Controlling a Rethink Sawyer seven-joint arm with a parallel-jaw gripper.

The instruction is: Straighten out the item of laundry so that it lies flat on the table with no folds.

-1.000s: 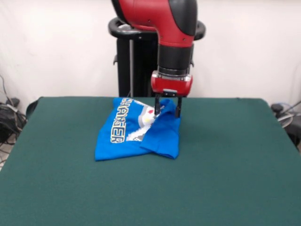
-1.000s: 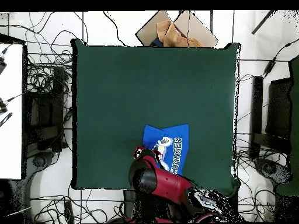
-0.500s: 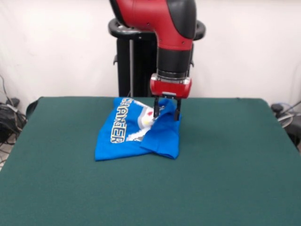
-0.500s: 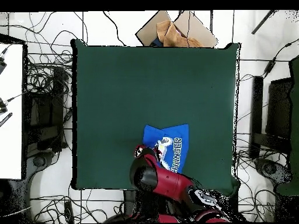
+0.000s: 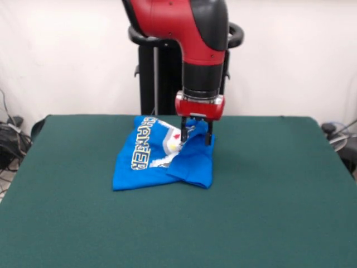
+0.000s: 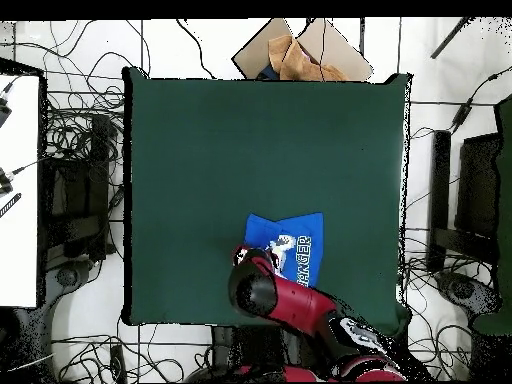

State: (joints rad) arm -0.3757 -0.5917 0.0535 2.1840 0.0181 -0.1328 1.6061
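1. The end effector point(image 5: 195, 131) hung straight down from the red arm at the far side of the tabletop point(image 5: 268, 190); its two open fingers were astride a raised peak of blue fabric.
2. The item of laundry point(image 5: 162, 156), a blue T-shirt, sat on the far-centre part of the tabletop, folded over itself. The flap at the 3 o'clock side was doubled onto the print and covered part of the picture beside the lettering.
3. Key relation in the front view: the open fingers were at the shirt's 1 o'clock corner. The bulk of the shirt spread from the end effector toward 7–8 o'clock, touching the tabletop.
4. The shirt's long axis ran roughly 9-to-3 in the front view, and the lettering ran along the 9 o'clock edge.
5. In the overhead view the arm hid the open fingers; the shirt point(image 6: 298, 248) lay at 12–1 o'clock from the arm's head.
6. Judgement: the fold would likely open if the flap were carried toward 3 o'clock in the front view, away from the print. There was ample bare tabletop on that side.
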